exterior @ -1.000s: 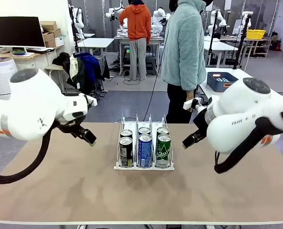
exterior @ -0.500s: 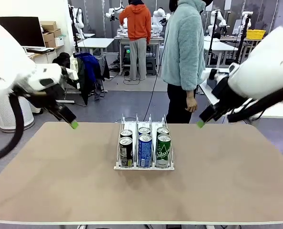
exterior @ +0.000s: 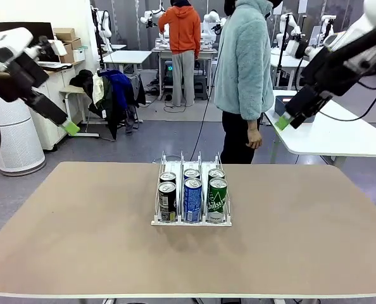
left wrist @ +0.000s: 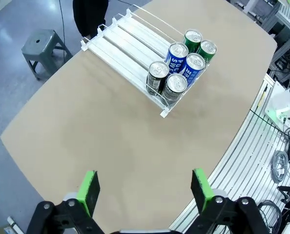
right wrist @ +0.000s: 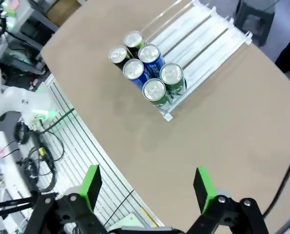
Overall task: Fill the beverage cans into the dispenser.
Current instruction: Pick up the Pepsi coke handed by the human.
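**Beverage cans (exterior: pixel 193 190): six counted, all in the dispenser (exterior: pixel 192 223)**

Six beverage cans are seen standing upright in the dispenser, which is set near the middle of the worktop (exterior: pixel 80 240). Three lanes are counted in the dispenser. Two cans are held in each lane, one behind the other, at the end nearest the robot. Two dark grey cans (exterior: pixel 167 201) are found in the lane on the robot's left. Two blue cans (exterior: pixel 193 202) are found in the middle lane. Two green cans (exterior: pixel 217 199) with white lettering are found in the lane on the robot's right. Six silver tops are counted from above in both wrist views.

Two hands are counted. The left hand (exterior: pixel 71 128) is held high beyond the worktop's left side, well apart from the dispenser. In its wrist view its jaws are spread wide and nothing is gripped between the green pads (left wrist: pixel 89 187). The right hand (exterior: pixel 283 122) is held high beyond the worktop's far right corner, likewise well apart from the cans. Its jaws are also spread wide, and nothing is held between its pads (right wrist: pixel 202 185).

One person (exterior: pixel 244 63) in a pale fleecy top is seen standing at the far side of the worktop, behind the dispenser.
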`<move>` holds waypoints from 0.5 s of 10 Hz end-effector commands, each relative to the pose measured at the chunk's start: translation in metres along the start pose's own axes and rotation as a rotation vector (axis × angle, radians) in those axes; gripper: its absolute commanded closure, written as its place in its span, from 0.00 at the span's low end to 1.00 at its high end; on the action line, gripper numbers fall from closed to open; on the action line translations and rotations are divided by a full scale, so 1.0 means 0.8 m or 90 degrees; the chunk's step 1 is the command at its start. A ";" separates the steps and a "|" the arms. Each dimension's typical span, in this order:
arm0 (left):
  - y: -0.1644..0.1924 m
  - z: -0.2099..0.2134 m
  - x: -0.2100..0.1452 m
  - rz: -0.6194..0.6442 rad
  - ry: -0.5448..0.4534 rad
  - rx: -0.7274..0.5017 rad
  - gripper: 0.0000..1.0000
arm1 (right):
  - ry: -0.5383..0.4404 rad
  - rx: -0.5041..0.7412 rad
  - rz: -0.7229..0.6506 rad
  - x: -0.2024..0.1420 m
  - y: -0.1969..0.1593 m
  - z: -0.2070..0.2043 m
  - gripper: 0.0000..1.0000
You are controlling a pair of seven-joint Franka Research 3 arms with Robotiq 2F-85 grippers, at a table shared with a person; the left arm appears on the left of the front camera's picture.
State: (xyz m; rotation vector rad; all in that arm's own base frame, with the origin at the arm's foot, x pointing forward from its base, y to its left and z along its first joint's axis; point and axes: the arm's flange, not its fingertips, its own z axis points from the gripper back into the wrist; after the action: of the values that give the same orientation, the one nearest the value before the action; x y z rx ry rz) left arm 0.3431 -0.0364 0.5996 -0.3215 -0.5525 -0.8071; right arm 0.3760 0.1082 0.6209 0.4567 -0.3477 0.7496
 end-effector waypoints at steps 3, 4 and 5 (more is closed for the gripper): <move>-0.008 -0.012 0.003 0.000 0.012 0.005 0.00 | 0.000 0.000 0.000 0.000 0.000 0.000 0.00; -0.008 -0.012 0.003 0.000 0.012 0.005 0.00 | 0.000 0.000 0.000 0.000 0.000 0.000 0.00; -0.009 -0.007 0.005 -0.008 0.013 0.008 0.00 | -0.008 -0.023 -0.006 -0.001 -0.005 0.007 0.00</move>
State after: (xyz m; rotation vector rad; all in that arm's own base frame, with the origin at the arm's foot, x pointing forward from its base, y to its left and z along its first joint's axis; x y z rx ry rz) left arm 0.3419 -0.0492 0.5969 -0.2896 -0.5347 -0.8224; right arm 0.3759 0.1079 0.6232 0.4236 -0.3597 0.7391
